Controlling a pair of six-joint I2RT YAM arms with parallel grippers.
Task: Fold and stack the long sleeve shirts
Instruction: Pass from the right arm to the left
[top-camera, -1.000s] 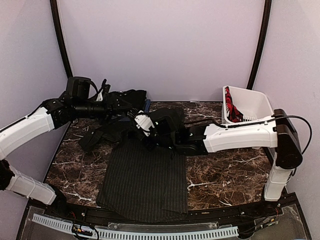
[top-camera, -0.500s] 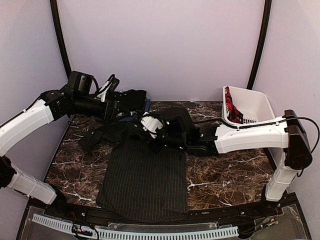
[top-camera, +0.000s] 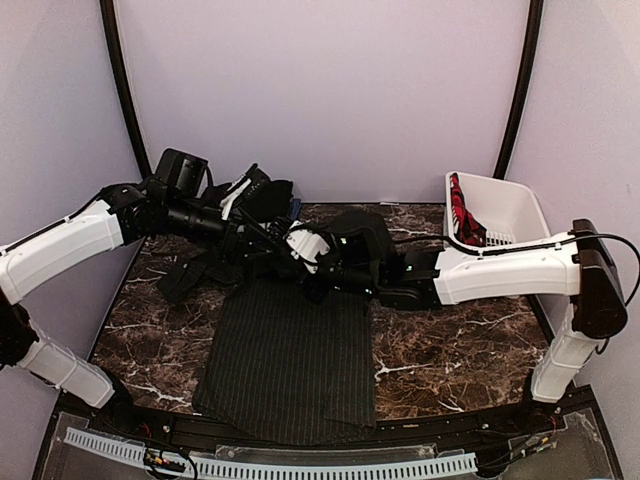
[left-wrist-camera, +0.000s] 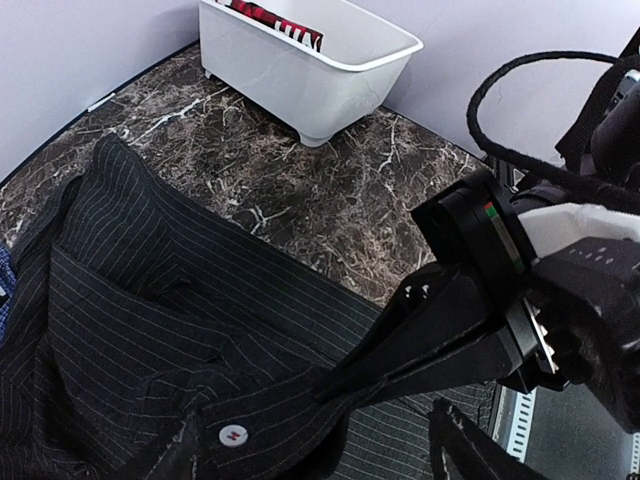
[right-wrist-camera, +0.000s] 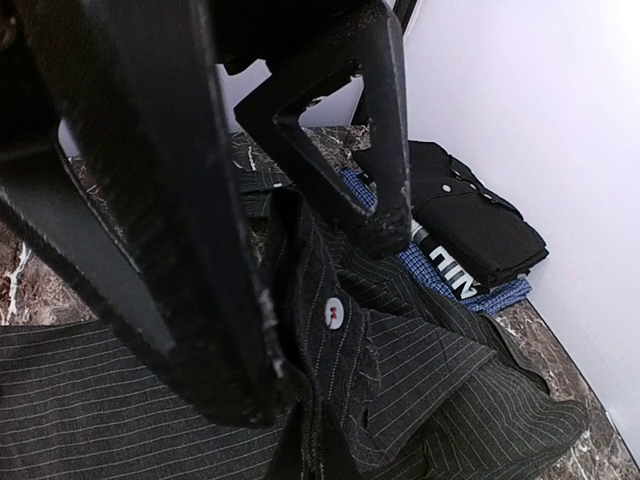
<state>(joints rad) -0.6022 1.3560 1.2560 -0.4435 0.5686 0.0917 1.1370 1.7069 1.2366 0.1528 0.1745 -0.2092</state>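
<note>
The black pinstriped long sleeve shirt lies flat at the table's middle, its upper part bunched. My right gripper is shut on the shirt's buttoned cuff, holding it well above the table; its fingertips meet at the cuff's edge. My left gripper is open, with a finger on each side of the same cuff. A folded plain black shirt sits on a blue one with white lettering at the back left.
A white plastic basket at the back right holds red-and-black cloth; the left wrist view shows its wall. Loose dark cloth trails at the left. The purple walls stand close behind and beside the table.
My left gripper has opened wider and reached right toward the cuff. The right gripper has shifted slightly right, keeping hold of the cuff.
</note>
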